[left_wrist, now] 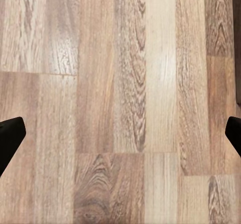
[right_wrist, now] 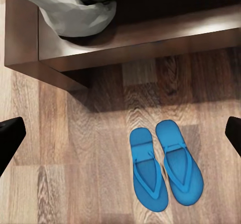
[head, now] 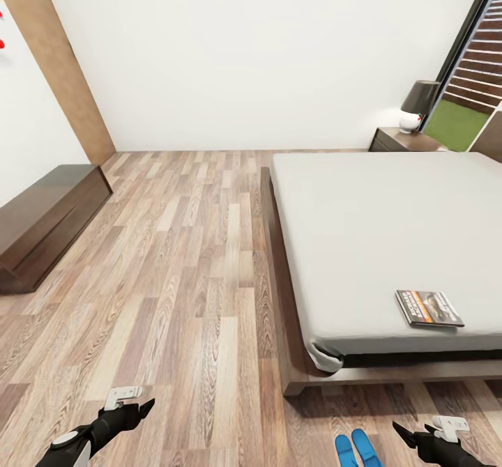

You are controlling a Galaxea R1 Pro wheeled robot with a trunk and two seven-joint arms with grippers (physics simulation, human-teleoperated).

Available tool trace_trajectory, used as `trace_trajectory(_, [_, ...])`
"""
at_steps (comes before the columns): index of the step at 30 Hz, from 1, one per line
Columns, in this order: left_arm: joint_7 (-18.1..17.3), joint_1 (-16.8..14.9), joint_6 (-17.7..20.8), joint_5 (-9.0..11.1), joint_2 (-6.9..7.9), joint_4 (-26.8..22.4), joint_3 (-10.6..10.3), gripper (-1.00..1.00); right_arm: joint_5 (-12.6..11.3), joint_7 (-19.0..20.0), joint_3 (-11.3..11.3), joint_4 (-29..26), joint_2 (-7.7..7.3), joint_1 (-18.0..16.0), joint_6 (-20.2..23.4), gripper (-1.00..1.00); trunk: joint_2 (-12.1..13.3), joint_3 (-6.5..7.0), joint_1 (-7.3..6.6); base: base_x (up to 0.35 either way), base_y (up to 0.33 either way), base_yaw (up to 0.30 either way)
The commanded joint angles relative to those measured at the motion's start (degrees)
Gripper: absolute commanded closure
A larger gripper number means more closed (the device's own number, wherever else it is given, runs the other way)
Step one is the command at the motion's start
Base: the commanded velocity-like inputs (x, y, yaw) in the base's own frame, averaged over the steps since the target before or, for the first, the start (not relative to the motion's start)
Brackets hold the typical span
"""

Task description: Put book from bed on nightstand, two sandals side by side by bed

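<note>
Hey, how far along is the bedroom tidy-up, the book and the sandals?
Done, it seems: the two sandals lie side by side on the floor just off the bed frame's corner. In hand: nothing; the left gripper and the right gripper are both open and empty. Left: the book lies on the mattress near the edge, and must go onto the nightstand by the lamp.

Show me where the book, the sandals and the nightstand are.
book point(head: 429, 308), head view, middle of its cover, near the mattress's near edge.
sandals point(right_wrist: 166, 168), right wrist view, inner edge of the right-hand sandal, where the pair meets on the floor.
nightstand point(head: 390, 140), head view, its front, beneath the lamp.
</note>
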Motion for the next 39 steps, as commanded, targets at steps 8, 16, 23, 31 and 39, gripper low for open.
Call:
trace_trajectory(8, [-0.44, -0.06, 0.04, -0.6, -0.07, -0.06, 0.5, -1.0, -0.02, 0.33, -0.29, 0.08, -0.01, -0.05, -0.06, -1.0, -0.02, -0.04, 0.0, 0.0, 0.0, 0.0])
trace_trajectory(16, [-0.44, -0.07, -0.06, -0.66, -0.14, -0.03, 0.48, -1.0, -0.02, 0.33, -0.29, 0.08, -0.01, -0.04, -0.06, -1.0, -0.02, -0.04, 0.0, 0.006, 0.0, 0.0])
trace_trajectory(23, [-0.52, -0.03, -1.25, -0.68, -0.14, -0.01, 0.45, -1.0, -0.02, 0.32, -0.29, 0.08, -0.01, -0.05, -0.06, -1.0, -0.02, -0.04, 0.0, 0.011, 0.0, 0.0])
trace_trajectory(31, [-0.51, -0.04, -1.39, -0.69, -0.24, -0.04, 0.39, -1.0, -0.02, 0.32, -0.28, 0.08, -0.01, -0.05, -0.06, -1.0, 2.78, 1.22, -1.54, 0.001, 0.0, 0.0])
trace_trajectory(39, [-0.45, -0.06, -1.4, -0.69, -0.31, -0.01, 0.44, -1.0, -0.02, 0.33, -0.28, 0.08, -0.01, -0.04, -0.06, -1.0, 5.99, 2.65, -3.3, 0.0, 0.0, 0.0])
